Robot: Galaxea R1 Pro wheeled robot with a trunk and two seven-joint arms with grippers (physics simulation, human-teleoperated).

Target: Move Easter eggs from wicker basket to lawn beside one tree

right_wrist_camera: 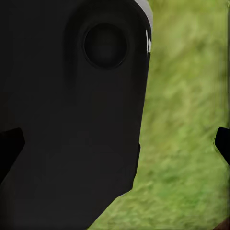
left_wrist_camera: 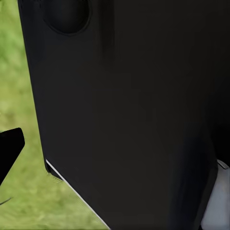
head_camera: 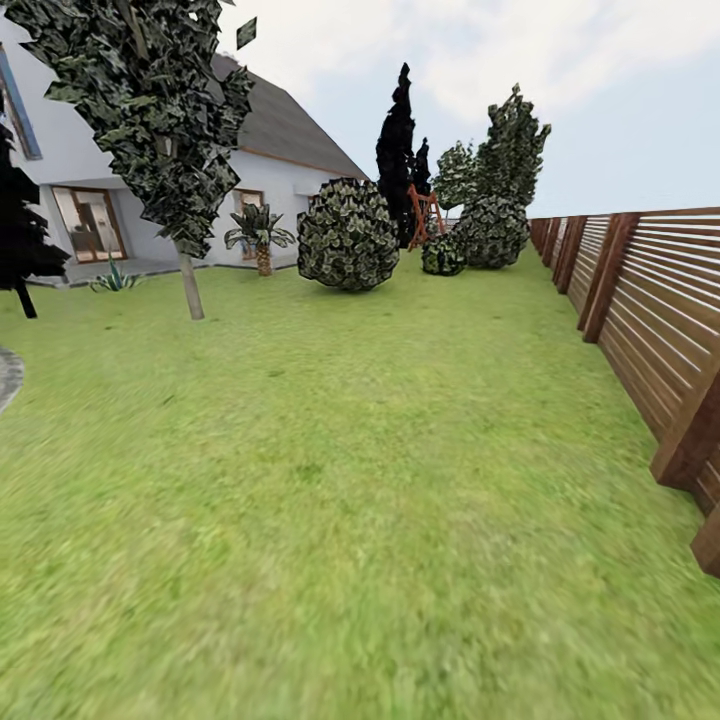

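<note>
the wide, bright green, mottled lawn (head_camera: 330,480) is stretching ahead from the robot in the head view, and neither eggs nor a basket are lying on the part of it that is visible, so i judge the robot is travelling through the garden and nothing of the task can be confirmed as done. all of it appears to be left: reaching the basket, lifting out three eggs, and setting them by one tree.

the tall tree with a straight grey-brown trunk and blocky leafy crown (head_camera: 188,280) is standing on the grass in front of the white house with a grey roof (head_camera: 270,160), and looks a fair candidate. beyond that tree, a short palm (head_camera: 260,240) is growing against the house wall, and a round clipped bush (head_camera: 348,235) is sitting between the palm and the brown horizontal-slat wooden fence (head_camera: 650,310). a dark, narrow conifer (head_camera: 397,150) is rising behind the bush.

both wrist views are showing grass beside a black robot body panel (left_wrist_camera: 129,115); dark finger tips are peeking in at the edges, but i cannot tell how wide either gripper is standing.
</note>
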